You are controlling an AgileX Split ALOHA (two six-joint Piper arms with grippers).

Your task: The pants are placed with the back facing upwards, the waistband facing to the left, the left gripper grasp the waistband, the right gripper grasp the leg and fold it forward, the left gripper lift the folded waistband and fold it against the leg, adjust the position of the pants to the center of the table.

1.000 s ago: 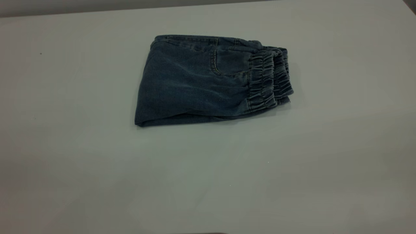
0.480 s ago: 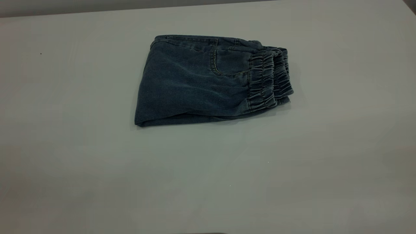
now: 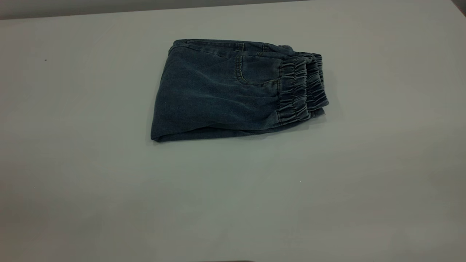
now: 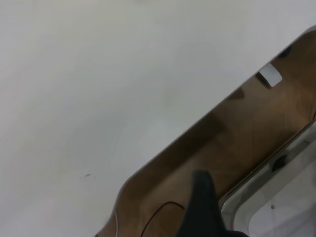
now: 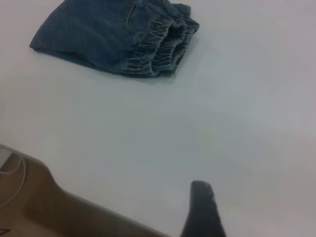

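The pants lie folded into a compact blue denim bundle on the table, a little behind its middle in the exterior view. The ruched waistband is stacked in layers at the bundle's right end, and a back pocket faces up. The leg is folded under and cannot be told apart. Neither arm shows in the exterior view. The right gripper hangs near the table's edge, well away from the pants and waistband. The left gripper is over the table's edge, with no cloth near it.
Bare tabletop surrounds the bundle on all sides. The left wrist view shows the table's edge, brown floor beyond it and a white-rimmed fixture. The right wrist view shows brown floor past the table edge.
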